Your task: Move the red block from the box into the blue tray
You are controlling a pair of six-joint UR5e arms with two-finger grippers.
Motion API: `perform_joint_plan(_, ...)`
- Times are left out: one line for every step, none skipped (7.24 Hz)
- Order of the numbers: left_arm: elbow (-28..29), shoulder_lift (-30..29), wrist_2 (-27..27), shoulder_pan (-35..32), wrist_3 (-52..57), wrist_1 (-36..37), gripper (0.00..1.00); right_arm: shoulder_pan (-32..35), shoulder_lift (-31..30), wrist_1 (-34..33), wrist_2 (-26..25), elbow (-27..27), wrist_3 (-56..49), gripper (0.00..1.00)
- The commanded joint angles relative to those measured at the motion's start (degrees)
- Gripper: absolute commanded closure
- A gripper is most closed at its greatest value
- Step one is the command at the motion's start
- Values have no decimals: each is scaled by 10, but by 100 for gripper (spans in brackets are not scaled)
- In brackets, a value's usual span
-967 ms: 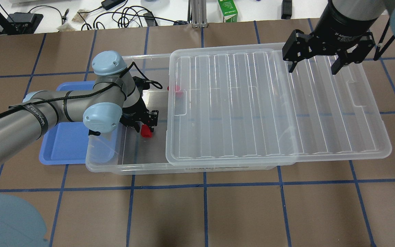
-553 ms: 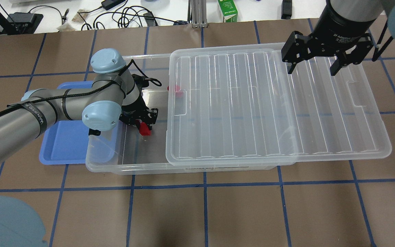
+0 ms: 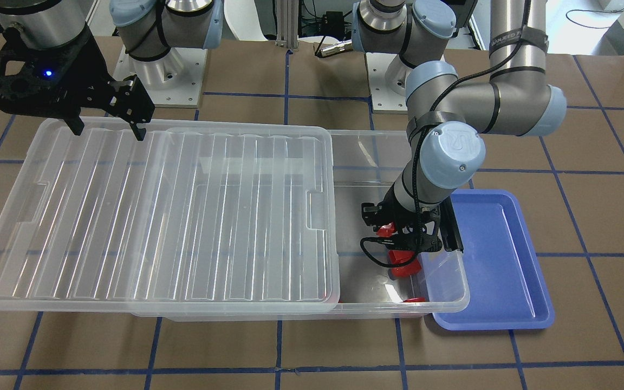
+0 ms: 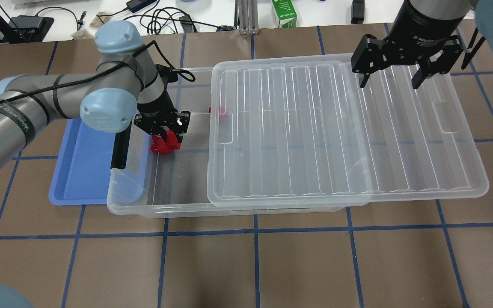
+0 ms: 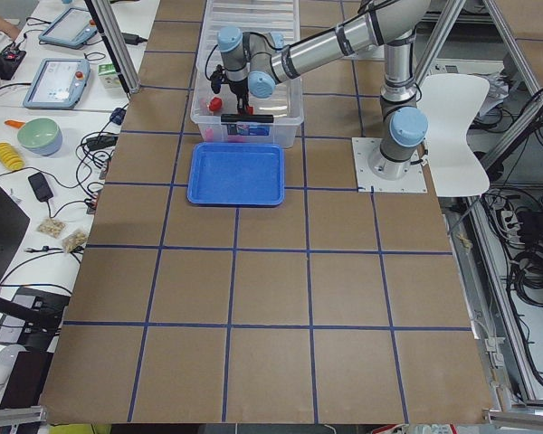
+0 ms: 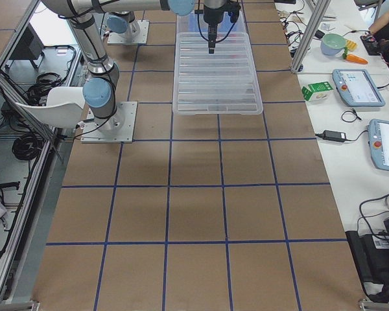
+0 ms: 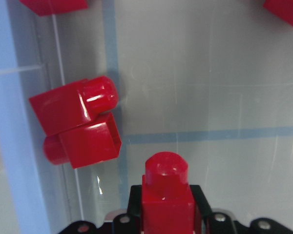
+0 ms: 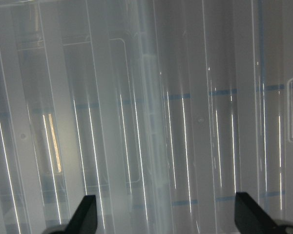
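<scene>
1. You're working on a brown table (image 4: 272,265) crossed by a grid of blue tape lines (image 4: 255,229).
2. The box (image 4: 161,211) stands directly on it.
3. The blue tray (image 4: 79,171) lies flat just beside the box's short end.

Glossy, smooth moulded plastic: red block (image 7: 167,195). Clear, shiny plastic: box (image 4: 165,210); its lid (image 4: 298,128) translucent, ribbed. Smooth, low-sheen plastic: blue tray (image 4: 79,171). Matt brown covering: table (image 4: 272,265).

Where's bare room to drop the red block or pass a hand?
Blue tray floor: bare, from its outer rim to the box end. Box floor: bare strip between the lid edge and the robot-side wall. Crowded: loose red blocks at the box's tray-side wall, by the left end effector holding the red block.
</scene>
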Motion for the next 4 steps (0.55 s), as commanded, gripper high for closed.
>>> perform_joint_plan(91, 38, 2, 2, 1, -137, 100, 1, 1, 0, 3, 0, -1, 0)
perform_joint_plan(120, 50, 10, 9, 3, -172, 100, 1, 1, 0, 5, 0, -6, 0)
perform_joint_plan(132, 53, 24, 39, 6, -201, 100, 1, 2, 0, 5, 1, -46, 0)
perform_joint_plan(135, 57, 28, 95, 15, -208, 100, 1, 2, -1, 5, 1, -48, 0)
